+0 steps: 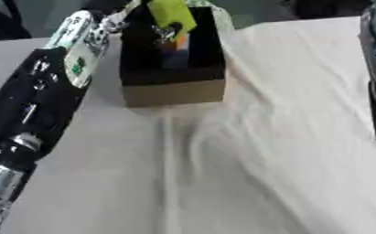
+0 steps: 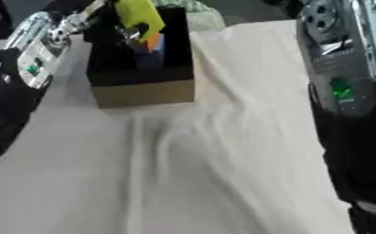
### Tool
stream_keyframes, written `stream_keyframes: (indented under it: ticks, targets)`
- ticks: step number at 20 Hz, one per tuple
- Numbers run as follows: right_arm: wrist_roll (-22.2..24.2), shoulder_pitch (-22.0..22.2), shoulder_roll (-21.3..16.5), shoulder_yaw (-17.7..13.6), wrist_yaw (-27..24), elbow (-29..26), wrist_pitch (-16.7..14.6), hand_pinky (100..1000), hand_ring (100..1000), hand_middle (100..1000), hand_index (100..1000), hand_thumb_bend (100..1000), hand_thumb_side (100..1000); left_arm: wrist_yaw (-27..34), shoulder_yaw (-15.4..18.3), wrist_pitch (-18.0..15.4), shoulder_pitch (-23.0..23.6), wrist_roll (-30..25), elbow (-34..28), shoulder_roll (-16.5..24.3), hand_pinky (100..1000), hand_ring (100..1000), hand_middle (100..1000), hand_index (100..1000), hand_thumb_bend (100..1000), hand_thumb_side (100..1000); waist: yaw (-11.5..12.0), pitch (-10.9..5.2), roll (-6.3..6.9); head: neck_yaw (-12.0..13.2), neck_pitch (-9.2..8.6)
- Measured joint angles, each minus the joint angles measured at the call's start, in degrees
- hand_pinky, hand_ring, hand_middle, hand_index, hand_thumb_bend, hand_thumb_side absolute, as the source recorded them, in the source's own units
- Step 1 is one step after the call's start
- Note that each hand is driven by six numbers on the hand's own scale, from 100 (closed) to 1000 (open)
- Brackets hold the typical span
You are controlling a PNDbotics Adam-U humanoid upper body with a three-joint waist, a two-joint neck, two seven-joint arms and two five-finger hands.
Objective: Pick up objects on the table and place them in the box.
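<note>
— What does the box [image 1: 173, 91] hold?
— Orange and blue shapes, unclear. Above its opening, the left hand [image 1: 160, 28] curls round a yellow-green object [image 1: 171, 13].
— The right hand?
— Out of sight.

Soft, even, fairly bright light, overall blur, faint shadows in the cloth [image 1: 222, 160] folds.

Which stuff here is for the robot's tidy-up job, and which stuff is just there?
For the job:
- box
- yellow-green object over the box, at the left hand
- orange and blue things inside the box

Just there:
- white cloth on the table
- right arm, idle at the side
</note>
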Motion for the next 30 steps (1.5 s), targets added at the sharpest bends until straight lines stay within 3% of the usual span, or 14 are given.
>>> stream_keyframes:
  ticks: [3, 6, 13, 18, 26, 30]
  targets:
    - [0.0, 0.1, 0.0, 0.0, 0.0, 0.0, 0.1, 909, 940, 765, 902, 100, 1000, 1.3, 0.0, 0.5, 0.0, -1.4, 0.0, 0.0, 714, 742, 727, 828, 100, 1000, 0.0, 0.0, 0.02, 0.0, 0.0]
    - [0.0, 0.4, 0.0, 0.0, -0.1, 0.0, 0.2, 909, 941, 765, 903, 100, 1000, 1.3, -0.2, 0.1, 0.0, -2.8, 0.0, 0.0, 737, 780, 767, 867, 100, 1000, -0.2, 0.0, 0.03, 0.0, 0.01]
    - [0.2, 1.1, 0.0, -0.4, -0.3, 0.4, 0.4, 910, 942, 764, 903, 100, 1000, -1.8, -0.2, -0.7, 0.1, -4.0, -0.8, 0.0, 750, 808, 787, 885, 262, 996, 0.1, -0.03, 0.07, -0.2, 0.11]
    - [0.3, 1.6, 0.0, -0.4, -0.5, 0.6, 0.5, 910, 942, 764, 903, 100, 1000, -4.3, -0.3, -0.8, 0.1, -4.0, -1.8, 0.2, 759, 828, 807, 894, 384, 909, 0.5, -0.66, 0.08, -0.2, 0.64]
    - [0.6, 2.5, 0.4, -0.4, -0.5, 0.8, 0.7, 910, 942, 764, 903, 100, 1000, -7.0, -0.4, -0.8, 0.1, -4.3, -3.2, 1.1, 766, 841, 811, 898, 417, 907, 1.3, -1.67, 0.05, -0.5, 1.57]
    - [0.9, 3.0, 0.5, -0.4, -0.5, 0.9, 0.5, 910, 942, 764, 902, 100, 1000, -7.0, -0.5, -0.7, 0.1, -4.4, -4.1, 1.3, 760, 833, 801, 889, 370, 906, 1.7, -2.43, 0.02, -0.7, 1.87]
